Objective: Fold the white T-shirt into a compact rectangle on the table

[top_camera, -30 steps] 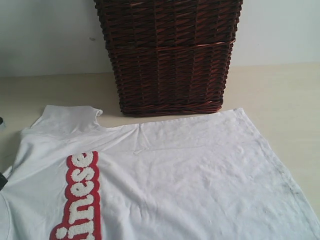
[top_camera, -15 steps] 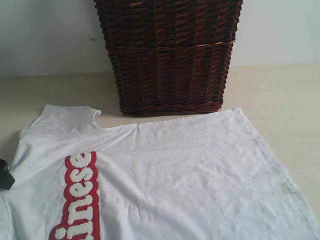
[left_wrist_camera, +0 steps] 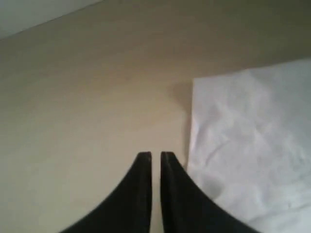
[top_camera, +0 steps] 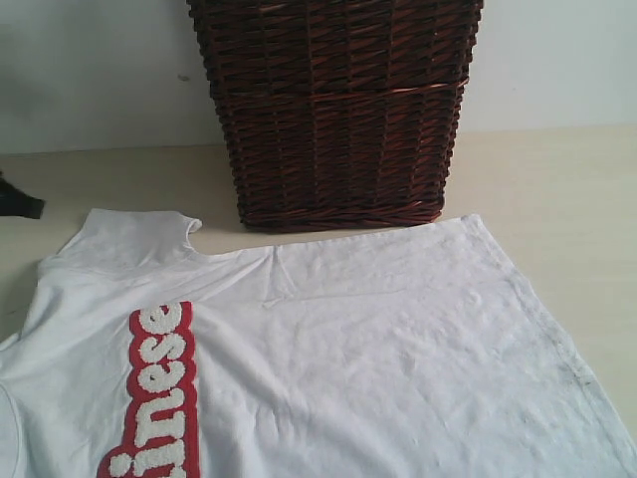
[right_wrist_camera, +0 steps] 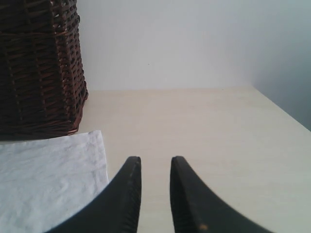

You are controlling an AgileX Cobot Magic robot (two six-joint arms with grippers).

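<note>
Since the left end effector [left_wrist_camera: 155,156] has let go at the shirt's left margin and lifted away toward the far left edge of the surface [top_camera: 557,179], the white cotton short-sleeved T-shirt [top_camera: 378,349] has settled flat, and its short sleeve [top_camera: 134,234] has shifted only slightly. That end effector is now pressed almost together, with nothing in the thin slit, and hangs over bare beige surface just beside a corner of the cloth. The right end effector [right_wrist_camera: 154,160] stands a little spread, also empty, above bare surface beside the shirt's far hem corner.

I read this as a release after a straightening tug, so no fold is made yet. The shirt lies spread over the near part of the surface, with the red band of puffy white letters [top_camera: 159,388] face up toward the left edge.

The tall dark brown wicker basket [top_camera: 333,110] stands at the middle of the far edge. Its foot is just beside the shirt's far side seam, which leaves little room there. Open room lies beyond the hem toward the right edge, and in the far left corner behind the sleeve.
</note>
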